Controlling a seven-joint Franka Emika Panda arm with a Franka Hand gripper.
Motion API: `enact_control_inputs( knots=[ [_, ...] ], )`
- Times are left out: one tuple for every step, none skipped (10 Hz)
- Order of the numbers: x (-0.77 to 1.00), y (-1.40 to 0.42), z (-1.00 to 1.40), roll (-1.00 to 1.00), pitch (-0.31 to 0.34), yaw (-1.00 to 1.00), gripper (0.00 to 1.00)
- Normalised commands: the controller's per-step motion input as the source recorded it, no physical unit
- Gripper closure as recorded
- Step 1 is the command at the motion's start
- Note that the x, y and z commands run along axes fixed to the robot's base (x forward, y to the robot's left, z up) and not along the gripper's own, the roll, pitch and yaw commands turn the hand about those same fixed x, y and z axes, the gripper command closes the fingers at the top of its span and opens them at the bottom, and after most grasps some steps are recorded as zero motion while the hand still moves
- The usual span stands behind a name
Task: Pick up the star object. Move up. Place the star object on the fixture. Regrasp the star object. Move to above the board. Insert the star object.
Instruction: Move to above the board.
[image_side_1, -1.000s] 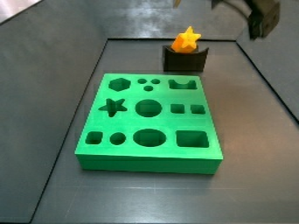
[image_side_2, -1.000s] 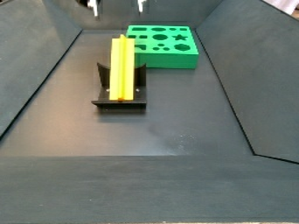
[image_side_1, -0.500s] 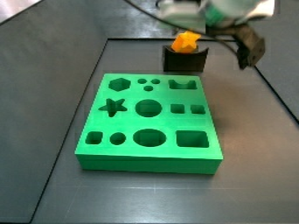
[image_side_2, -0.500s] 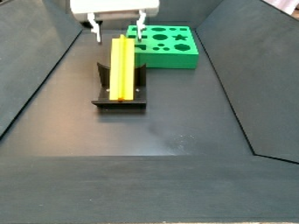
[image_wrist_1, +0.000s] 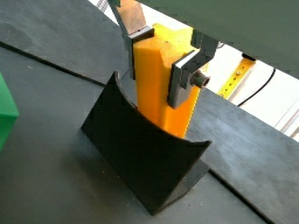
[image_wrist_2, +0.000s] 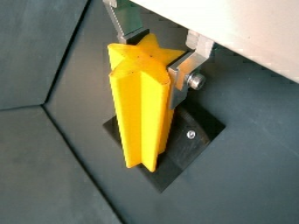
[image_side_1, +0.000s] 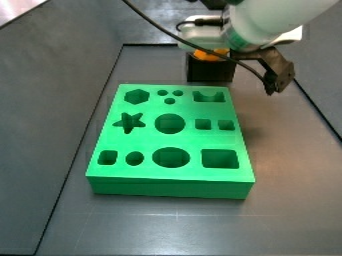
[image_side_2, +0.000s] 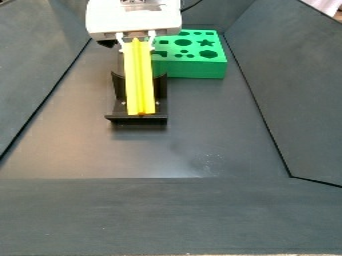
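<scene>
One long orange-yellow prism bar with a ridged, star-shaped cross-section, the star object (image_side_2: 138, 76), is standing in one small dark grey-black block, the fixture (image_side_2: 136, 112), in the upper left of a side view. The single two-finger gripper (image_side_2: 135, 40) is sitting at the top end of the bar, under its white body.

In both wrist views the flat silver fingers (image_wrist_1: 184, 74) are pressing against opposite sides of the star object (image_wrist_2: 142, 101), so the gripper (image_wrist_1: 162, 57) is clamping it while it is resting in the fixture (image_wrist_1: 146, 153).

One large, thick, bright-green square board (image_side_1: 171, 140) is occupying the middle of a side view, showing thirteen cut-outs: one star, one hexagon, one oval, one notched slot, five round holes and four roughly square ones. The fixture (image_side_1: 210, 68) is standing just beyond the board's far edge, and the arm is covering the bar there.
</scene>
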Motion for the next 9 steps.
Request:
enact_control_inputs(
  knots=[
    [-0.17, 0.11, 1.0, 0.02, 0.133, 0.09, 1.0],
    [-0.17, 0.11, 1.0, -0.03, 0.075, 0.1, 1.0],
    [-0.16, 0.1, 1.0, -0.05, 0.037, 0.1, 1.0],
    [-0.16, 0.1, 1.0, -0.06, 0.013, 0.1, 1.0],
    [-0.15, 0.09, 1.0, -0.05, -0.006, 0.08, 1.0],
    [-0.15, 0.09, 1.0, -0.04, -0.018, 0.06, 1.0],
    [-0.15, 0.08, 1.0, -0.04, -0.025, 0.04, 1.0],
    [-0.14, 0.08, 1.0, -0.04, -0.028, 0.02, 1.0],
    [-0.14, 0.08, 1.0, -0.04, -0.027, 0.01, 1.0]
  ],
)
